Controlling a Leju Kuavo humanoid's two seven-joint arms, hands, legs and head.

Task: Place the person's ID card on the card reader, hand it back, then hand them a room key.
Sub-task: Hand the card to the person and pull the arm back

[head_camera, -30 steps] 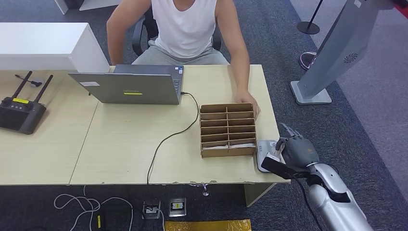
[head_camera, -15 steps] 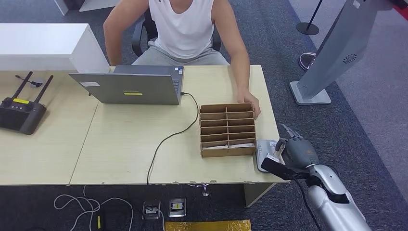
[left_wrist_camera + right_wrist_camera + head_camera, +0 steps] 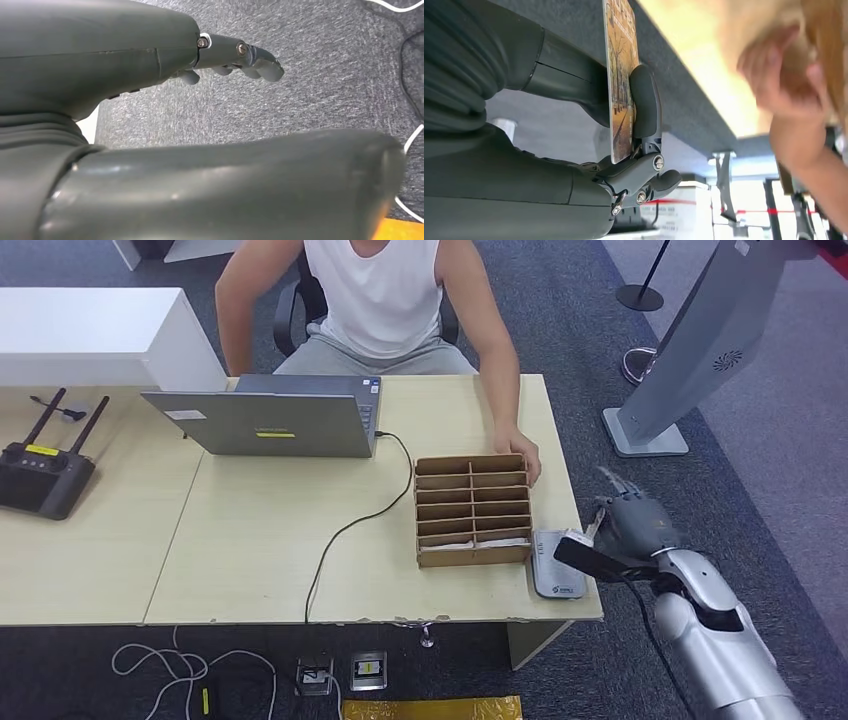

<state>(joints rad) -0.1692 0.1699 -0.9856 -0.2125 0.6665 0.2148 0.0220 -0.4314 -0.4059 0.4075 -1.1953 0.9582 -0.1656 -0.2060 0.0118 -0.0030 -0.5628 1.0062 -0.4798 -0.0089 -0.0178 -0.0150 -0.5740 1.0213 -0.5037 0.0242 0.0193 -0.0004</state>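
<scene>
- Grey carpet surrounds a pale wooden desk; at its far left end sits a black remote controller with two antennas, beside a white cabinet.
- Next along, a grey laptop stands open toward the seated person, and a black cable runs from it over the front edge of the desk.
- Right of the cable stands a cardboard divider box of small compartments; white cards, probably the room keys, lie in its nearest row, so the key step looks not yet begun.
- The person's hand rests at the far right corner of that box.
- Just beside the box, at the desk's right corner, lies the grey card reader, with nothing on top of it.
- The left hand hangs over the carpet, fingers loosely extended and holding nothing.
- The right hand hovers just off the desk's right edge, near the reader, pinching the ID card upright between thumb and fingers; the right wrist view shows the printed card face clearly.
- Judgement: the card is in hand and off the reader, with the person's hand ahead of it, so this is likely the handing-back stage; whether the reading is done cannot be told.
- Left to do: release the card to the person, then fetch and hand over a key.
</scene>
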